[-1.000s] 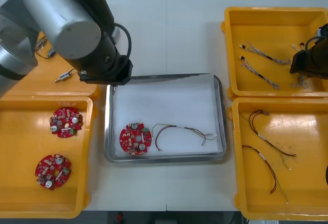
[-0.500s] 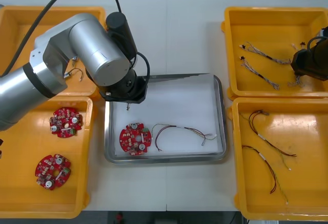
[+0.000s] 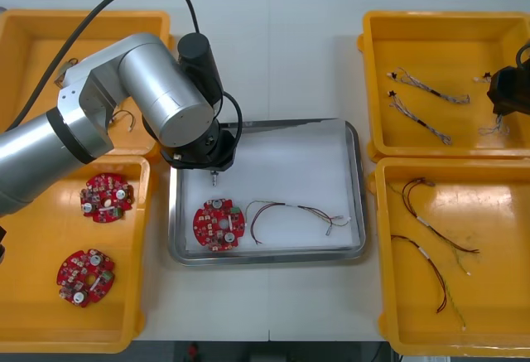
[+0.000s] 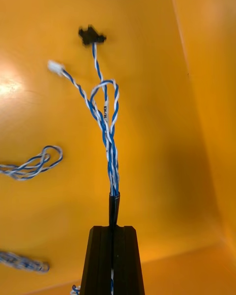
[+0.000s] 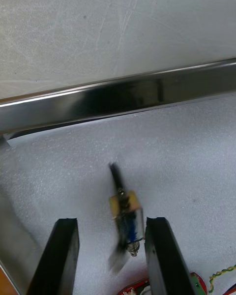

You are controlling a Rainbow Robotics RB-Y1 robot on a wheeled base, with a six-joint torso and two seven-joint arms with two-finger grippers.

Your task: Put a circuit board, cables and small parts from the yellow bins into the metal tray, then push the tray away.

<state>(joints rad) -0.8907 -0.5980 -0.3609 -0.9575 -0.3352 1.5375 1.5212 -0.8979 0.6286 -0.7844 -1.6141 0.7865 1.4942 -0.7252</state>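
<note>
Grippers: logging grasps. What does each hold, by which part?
Right gripper pinches a twisted blue and white cable by a black-sleeved section. Left gripper, open over the metal tray, holds nothing; a small metal part is loose between its fingers.

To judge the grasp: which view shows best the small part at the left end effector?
Left wrist view: the part shows large between the left end effector's open fingers, over the tray. Front view: a tiny speck. Right wrist view: instead, the right end effector's cable.
</note>
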